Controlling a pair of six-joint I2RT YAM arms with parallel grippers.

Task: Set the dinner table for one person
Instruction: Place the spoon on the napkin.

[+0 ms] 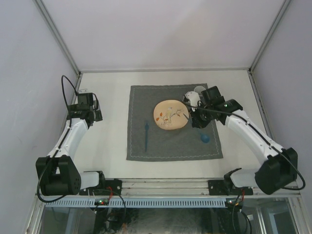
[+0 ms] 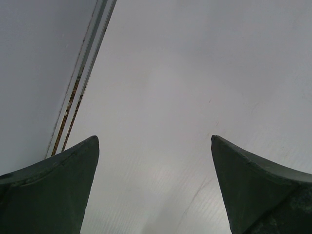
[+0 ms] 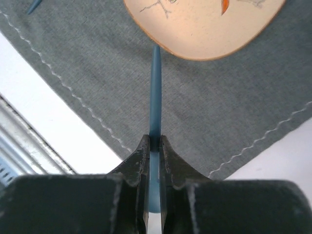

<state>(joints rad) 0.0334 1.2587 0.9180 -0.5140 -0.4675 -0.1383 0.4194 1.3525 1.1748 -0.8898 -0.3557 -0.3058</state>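
The table (image 1: 107,97) fills the top view under everything, with the cloth (image 1: 165,146) square at its middle. On the cloth, the plate (image 1: 170,115) sits a little toward 12 o'clock and the fork (image 1: 146,134) lies just beside the plate at 9 o'clock, running along the 12-to-6 line. Our right gripper (image 3: 155,141) is clamped on a slim blue utensil (image 3: 155,97) at the plate's 3 o'clock side. From the wrist, its far end reaches the plate's rim, and we cannot tell whether it touches. We can tell from the top view that it is a spoon. Our left gripper (image 2: 155,141) is spread wide and empty over bare table at the cloth's 9 o'clock. We judge the step to be laying this piece at the plate's 3 o'clock. To do it well, we should draw it clear of the rim and turn it parallel to the fork. We should then lower it until it lies flat on the cloth before letting go, and lift straight up. Releasing early or tilted could send it skidding into the plate.
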